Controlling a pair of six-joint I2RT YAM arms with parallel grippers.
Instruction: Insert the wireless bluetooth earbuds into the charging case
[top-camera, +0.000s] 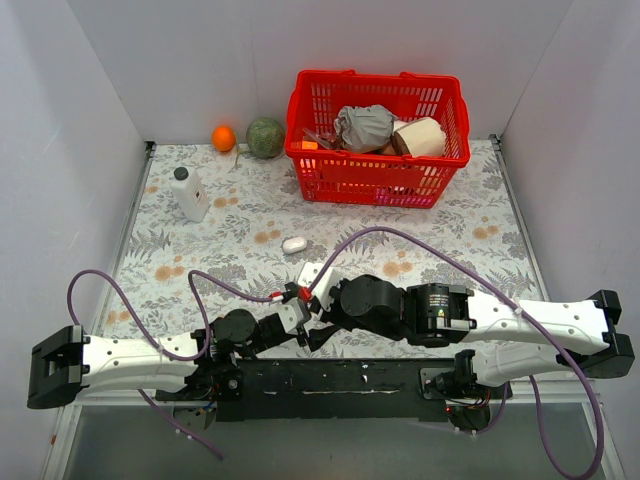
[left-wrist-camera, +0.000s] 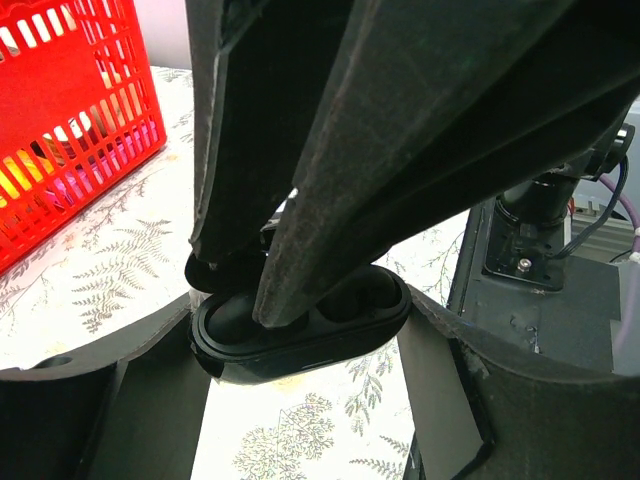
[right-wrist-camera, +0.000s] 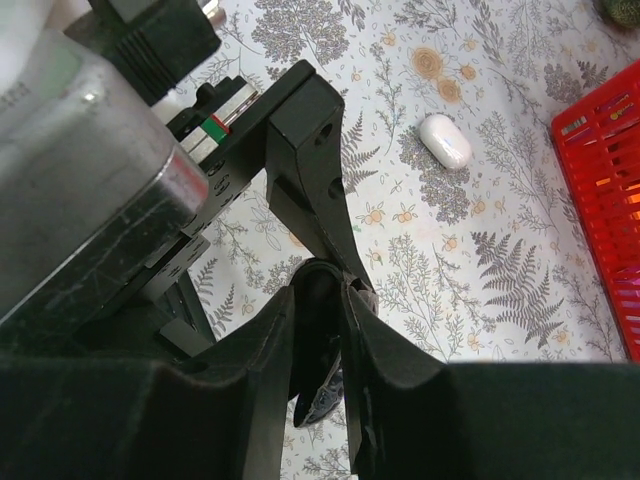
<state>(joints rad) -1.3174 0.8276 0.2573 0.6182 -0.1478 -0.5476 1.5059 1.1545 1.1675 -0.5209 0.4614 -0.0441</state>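
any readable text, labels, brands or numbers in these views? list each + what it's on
None can be read.
Label on the right arm's motor housing: too small to read.
Faint print on the grey housing in the right wrist view: blurred.
Red-green sticker: no characters readable.
White bottle, charging case, red basket: no print visible.

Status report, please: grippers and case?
Left gripper clamps black oval tray. Right gripper dips into it, load unclear. Charging case lies apart, closed. No obstacle seen.

Robot lab test cell: white panel walls (top-camera: 60, 100) round floral-cloth table (top-camera: 480, 210) w/ bolted robot arms (top-camera: 130, 360).
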